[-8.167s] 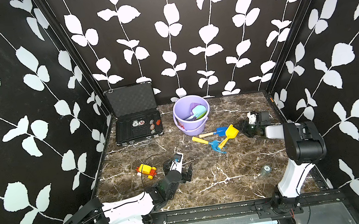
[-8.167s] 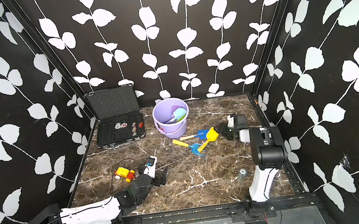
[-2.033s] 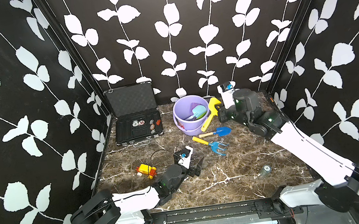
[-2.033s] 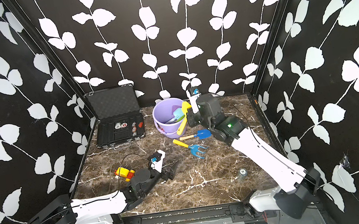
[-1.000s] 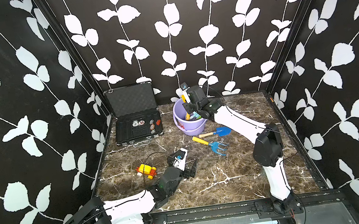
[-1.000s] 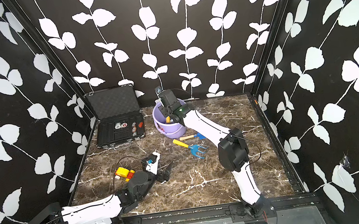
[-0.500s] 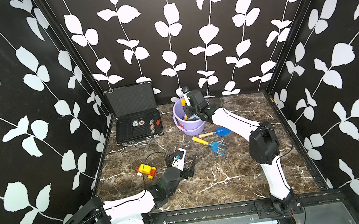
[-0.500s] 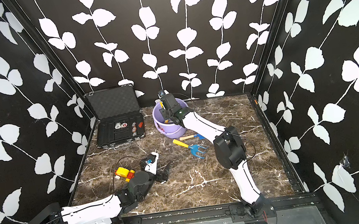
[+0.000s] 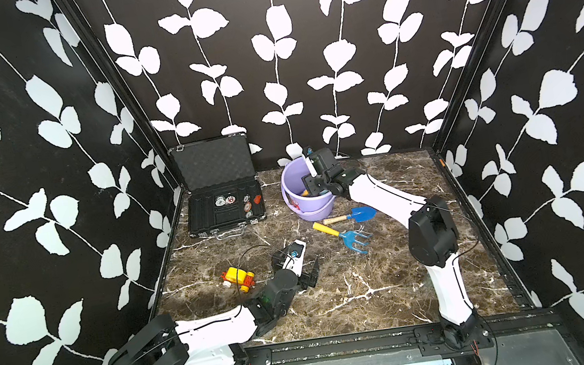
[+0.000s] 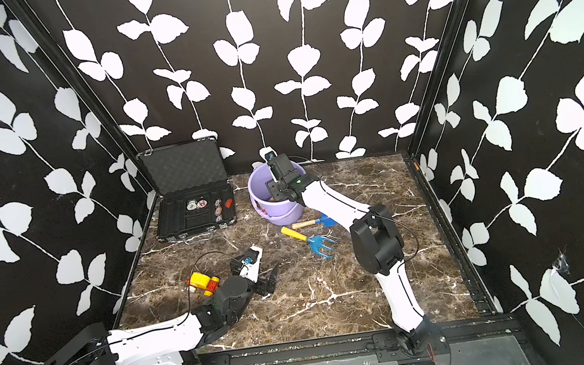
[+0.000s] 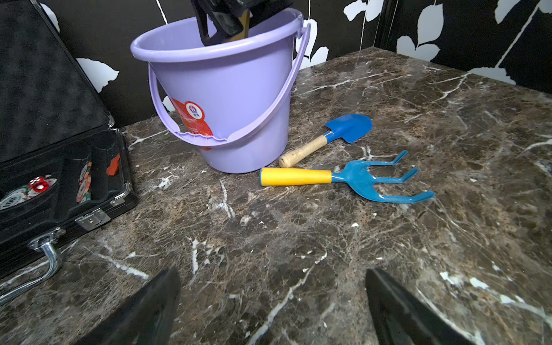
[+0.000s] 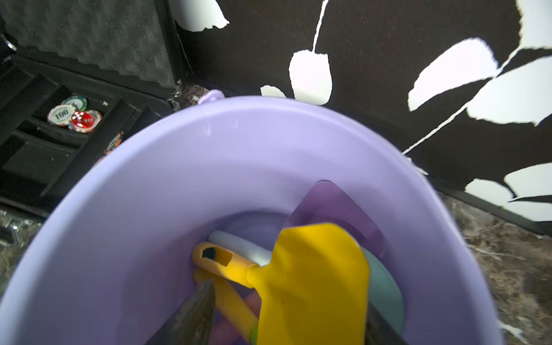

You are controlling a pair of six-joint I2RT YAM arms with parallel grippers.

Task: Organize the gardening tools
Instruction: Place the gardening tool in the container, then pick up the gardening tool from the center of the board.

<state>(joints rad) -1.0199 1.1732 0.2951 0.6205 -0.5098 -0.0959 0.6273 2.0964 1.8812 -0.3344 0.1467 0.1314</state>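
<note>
Top views first. R gripper (image 9: 308,185) is down inside the lavender bucket (image 9: 287,182) at the back of the marble table (image 9: 376,295). Its jaws are hidden by the rim from up here, so can't tell how they stand. On the table, the blue spade (image 9: 362,214) w/ wooden handle lies just beside the bucket's base. The blue rake (image 9: 352,239) w/ yellow handle lies near it, on the near side, the two apart. L gripper (image 10: 269,278) sits low nr the table's middle, pointed at those tools and well short of them. The toy vehicle (image 9: 238,278) is just to its left. An open black case (image 9: 223,204) stands at the back beside the bucket.

L wrist view: L gripper (image 11: 271,286) has its jaws spread wide, nothing btw them but bare marble. Ahead, the spade's handle end is right at the bucket's foot; can't tell if touching. The rake lies flat, handle toward the bucket, tines away.

R wrist view, looking into the bucket: the yellow spade (image 12: 313,274) is in there, blade btw the two fingers (image 12: 194,313). Jaws are well apart and that finger is clear of the blade, so no squeeze. Whether the other finger touches the blade edge, can't tell. Behind it a purple scoop (image 12: 337,209) leans on the wall. A light-blue scoop (image 12: 385,286), a pale handle (image 12: 239,245) and a second yellow handle (image 12: 227,298) are tucked underneath.
</note>
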